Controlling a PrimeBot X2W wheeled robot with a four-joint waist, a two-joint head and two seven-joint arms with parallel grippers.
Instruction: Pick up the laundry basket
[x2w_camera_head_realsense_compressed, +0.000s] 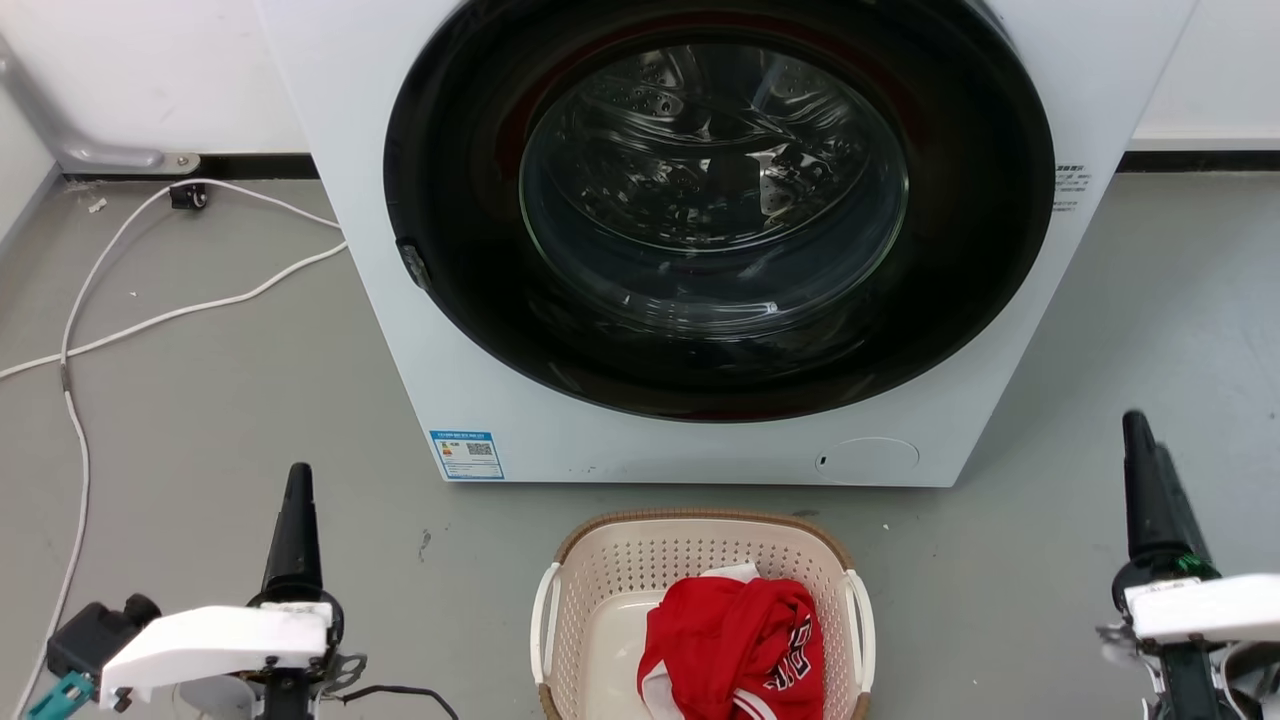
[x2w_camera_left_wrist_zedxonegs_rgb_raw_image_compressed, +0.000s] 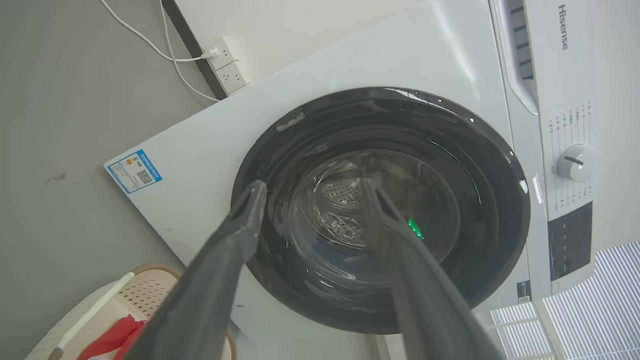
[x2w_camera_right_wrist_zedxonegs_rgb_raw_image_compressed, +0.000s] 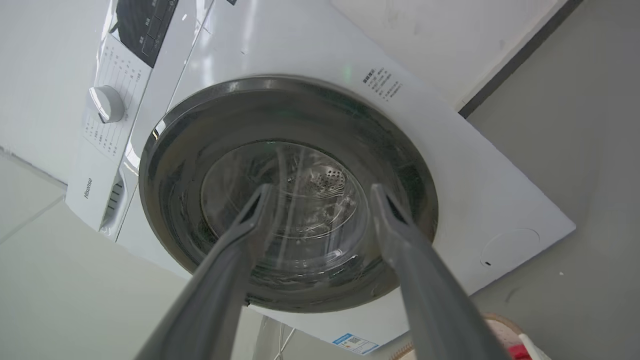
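The laundry basket (x2w_camera_head_realsense_compressed: 610, 590) is cream perforated plastic with a brown woven-look rim and white side handles. It sits on the floor at the bottom middle of the head view, in front of the washing machine (x2w_camera_head_realsense_compressed: 400, 300), with a red and white garment (x2w_camera_head_realsense_compressed: 735, 645) inside. My left gripper (x2w_camera_head_realsense_compressed: 298, 480) stands to its left and my right gripper (x2w_camera_head_realsense_compressed: 1135, 425) to its right, both well apart from it. In the left wrist view the left gripper (x2w_camera_left_wrist_zedxonegs_rgb_raw_image_compressed: 312, 187) is open and empty, with the basket (x2w_camera_left_wrist_zedxonegs_rgb_raw_image_compressed: 145, 290) at the lower left. The right gripper (x2w_camera_right_wrist_zedxonegs_rgb_raw_image_compressed: 320, 192) is open too.
The washing machine's round dark door (x2w_camera_head_realsense_compressed: 715, 210) is shut. White cables (x2w_camera_head_realsense_compressed: 150, 300) trail over the grey floor at the left, toward a wall socket (x2w_camera_left_wrist_zedxonegs_rgb_raw_image_compressed: 227, 70). A dark plug block (x2w_camera_head_realsense_compressed: 95, 630) lies by the wall at the back left.
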